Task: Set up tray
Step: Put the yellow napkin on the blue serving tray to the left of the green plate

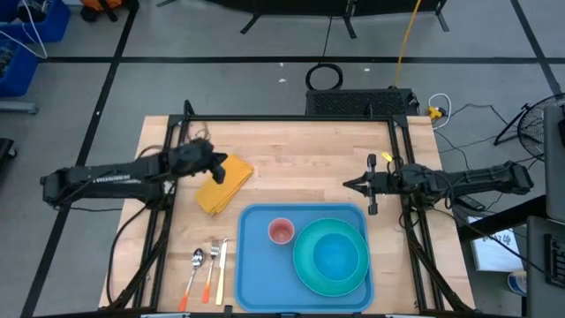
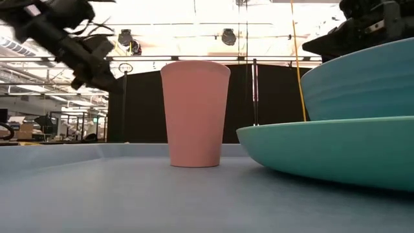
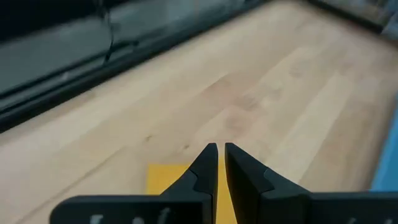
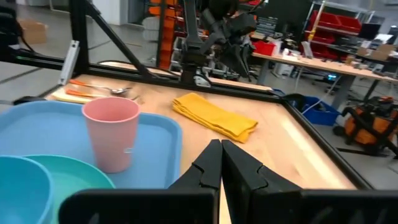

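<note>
The left end effector (image 1: 218,164) sits left of centre in the high view, over the upper end of the yellow cloth (image 1: 224,184). In the left wrist view its fingers (image 3: 205,167) are nearly closed, a thin slit between them and nothing in it, with the cloth just beneath the tips. The right end effector (image 1: 350,185) hangs right of centre, just above the tray's upper right corner. Its fingers (image 4: 210,163) are likewise pressed almost together and empty.

The tray (image 1: 256,265) lies at the lower centre of the high view on the wooden counter (image 1: 300,150). It carries a pink cup (image 1: 281,231) in its upper left part and a teal plate (image 1: 311,272) with a bowl (image 1: 337,254) on it, filling its right half. A spoon (image 1: 196,261), a fork (image 1: 213,252) and a knife (image 1: 222,256) lie on the counter just left of the tray.

The cloth and cutlery appear to be what remains to be placed. The main risk is the cloth: with fingers this narrow, a descent would likely push the fabric instead of pinching it (they would need to open first), and a partial pinch could let the fold fall open and drag across the tray rim. The cup stands near that side of the tray, so a low sweep with a trailing cloth might tip it. The right arm, hovering near the tray corner, could crowd any move there.
</note>
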